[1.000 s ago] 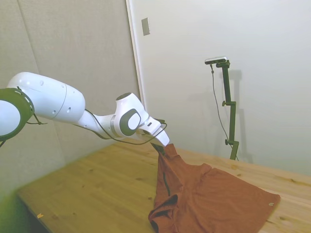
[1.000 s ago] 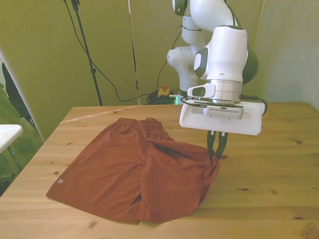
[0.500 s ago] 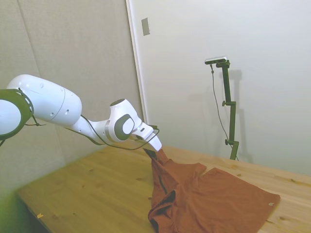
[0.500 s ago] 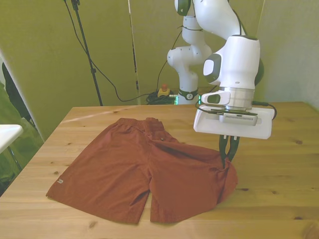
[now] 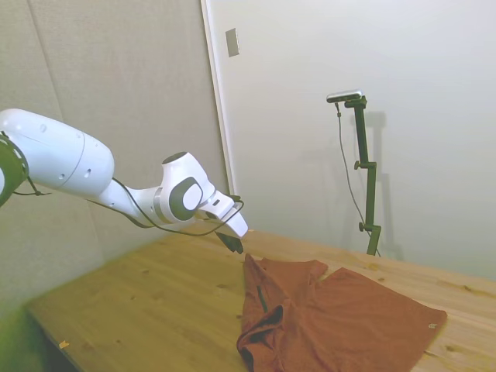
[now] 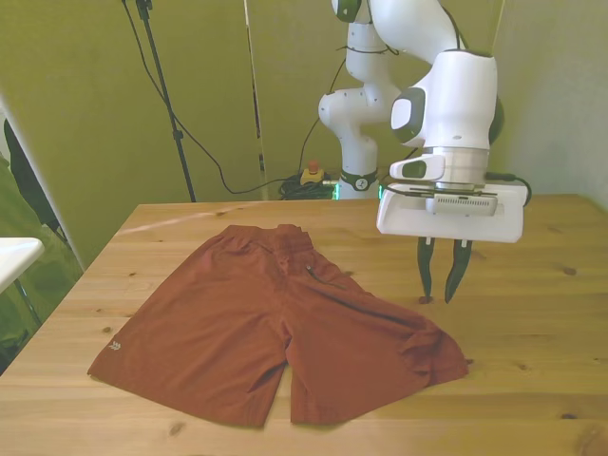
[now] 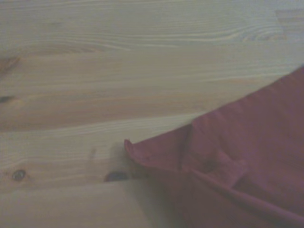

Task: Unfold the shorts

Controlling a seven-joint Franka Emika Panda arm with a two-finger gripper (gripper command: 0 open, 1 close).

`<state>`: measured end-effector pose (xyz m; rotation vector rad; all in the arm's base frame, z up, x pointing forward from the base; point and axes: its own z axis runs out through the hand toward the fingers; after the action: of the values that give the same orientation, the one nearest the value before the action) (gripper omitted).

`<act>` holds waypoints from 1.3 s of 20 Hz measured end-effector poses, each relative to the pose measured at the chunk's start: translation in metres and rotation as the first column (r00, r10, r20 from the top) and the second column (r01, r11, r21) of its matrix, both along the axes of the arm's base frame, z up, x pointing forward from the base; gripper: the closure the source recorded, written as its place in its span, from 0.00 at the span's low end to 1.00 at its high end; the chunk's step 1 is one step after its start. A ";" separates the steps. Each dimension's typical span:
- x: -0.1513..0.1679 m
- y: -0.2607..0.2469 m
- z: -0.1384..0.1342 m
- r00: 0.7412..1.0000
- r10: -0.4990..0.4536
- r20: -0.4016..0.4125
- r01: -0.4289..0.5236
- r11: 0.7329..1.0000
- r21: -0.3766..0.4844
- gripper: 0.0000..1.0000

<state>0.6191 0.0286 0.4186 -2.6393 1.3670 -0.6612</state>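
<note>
Your shorts [image 6: 275, 328] are lying spread on the wooden table [image 6: 532, 380] now, both legs showing side by side in the front view, waistband toward the far edge and hems toward the near edge, so I'd call the unfolding all but done. What's left, you can see for yourself: the hem corner on the front view's right is rumpled, with a small fold-over that the wrist view catches close up [image 7: 209, 166], and from the side view the waistband looks curled a little. A tidy pull there might flatten it, if you want it neat. The pale tag [image 6: 114, 347] sits at the hem corner on the front view's left, flat and showing. Your gripper [image 6: 444, 298] hangs just above the table beside that rumpled corner, jaws apart and holding nothing, clear of the cloth. Count it up: one pair of shorts, two legs, one tag, one arm with one gripper, one table. A dark cable [image 6: 180, 123] trails down behind the far edge; nothing else lies on the wood.
</note>
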 end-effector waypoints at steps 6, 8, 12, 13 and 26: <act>-0.061 -0.052 0.010 0.993 -0.002 -0.117 -0.002 0.999 -0.035 0.00; -0.084 -0.080 0.018 0.991 -0.018 -0.134 0.012 0.999 -0.043 0.00; -0.125 -0.137 0.037 0.983 -0.042 -0.178 0.031 0.997 -0.067 0.00; -0.131 -0.151 0.041 0.982 -0.047 -0.185 0.034 0.997 -0.072 0.00; -0.120 -0.268 0.022 0.970 -0.034 -0.242 0.021 0.998 -0.055 0.00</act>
<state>0.4994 -0.2393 0.4404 -2.8243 1.4668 -0.3905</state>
